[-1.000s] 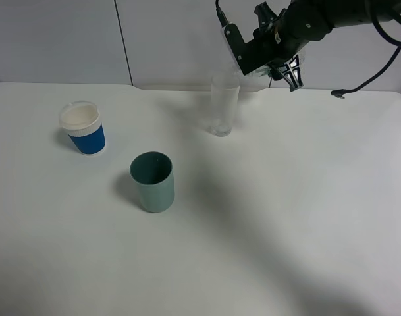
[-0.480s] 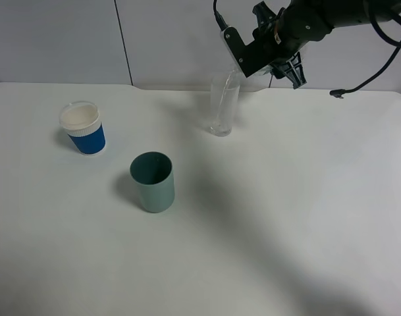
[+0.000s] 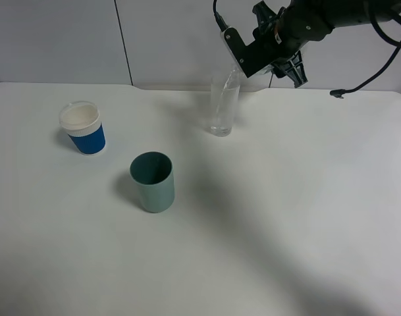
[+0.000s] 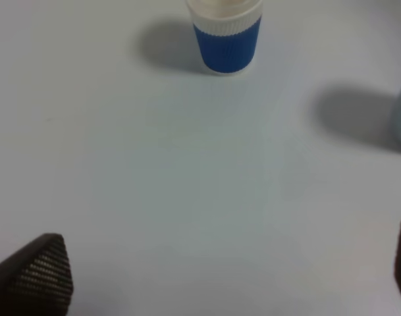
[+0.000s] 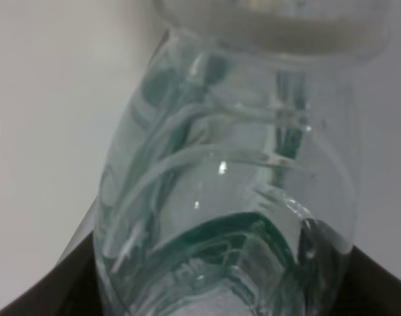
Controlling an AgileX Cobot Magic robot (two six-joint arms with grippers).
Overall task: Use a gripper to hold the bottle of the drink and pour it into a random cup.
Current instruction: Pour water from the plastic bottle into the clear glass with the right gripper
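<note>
At the table's far side stands the cup (image 3: 221,108), a tall clear glass. My right gripper (image 3: 269,56) hangs just above and to the right of it, shut on the bottle of the drink (image 3: 234,78). The bottle is tipped over, with its clear neck at the glass rim. Most of the bottle is hidden behind the gripper in the high view. In the right wrist view the clear ribbed bottle (image 5: 226,184) with its green label fills the picture, between dark fingers (image 5: 29,296). Whether liquid is flowing is too faint to tell. My left gripper (image 4: 220,276) is open over bare table.
A blue-and-white paper cup (image 3: 83,128) stands at the left, also seen in the left wrist view as the paper cup (image 4: 224,36). A teal cup (image 3: 152,182) stands nearer the front. A black cable (image 3: 384,59) hangs at the back right.
The right gripper has hardly moved, keeping the bottle's neck at the glass rim. The cups have not moved.
</note>
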